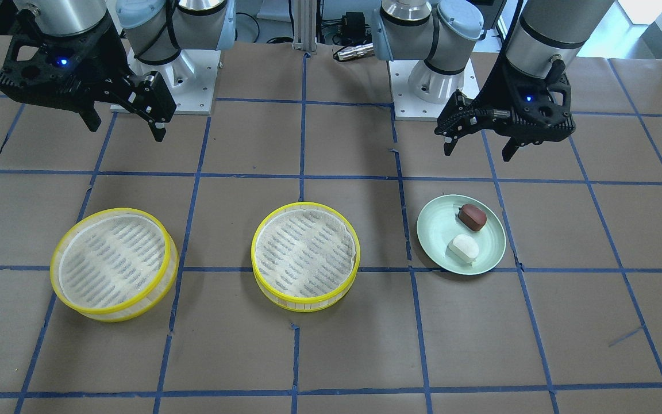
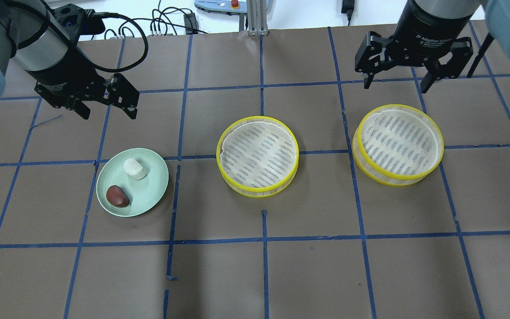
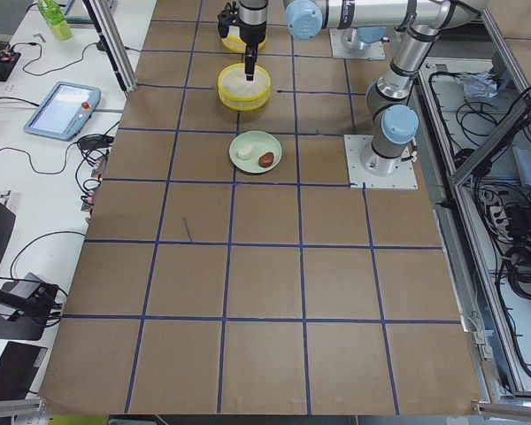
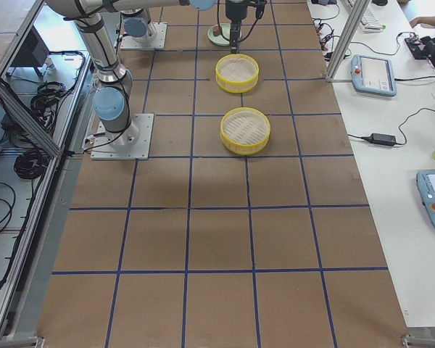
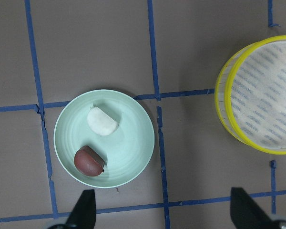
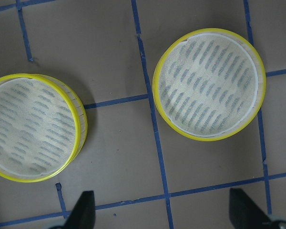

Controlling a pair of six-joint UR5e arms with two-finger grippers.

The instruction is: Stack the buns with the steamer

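Note:
A white bun [image 2: 134, 169] and a dark reddish-brown bun [image 2: 117, 196] lie side by side on a pale green plate [image 2: 157, 177]. Two yellow-rimmed steamer trays stand empty, one in the middle [image 2: 257, 155] and one to the right [image 2: 399, 144]. My left gripper [image 2: 109, 113] hangs open and empty above the table, just beyond the plate. Its wrist view shows the buns [image 5: 102, 121] [image 5: 89, 161] and the middle tray [image 5: 264, 95]. My right gripper [image 2: 395, 85] hangs open and empty beyond the right tray. Its wrist view shows both trays [image 6: 209, 90] [image 6: 31, 126].
The table is brown with a blue tape grid. The two arm bases [image 1: 164, 86] [image 1: 428, 80] stand at the robot's edge. A side bench with a tablet [image 3: 62, 108] and cables runs along the far side.

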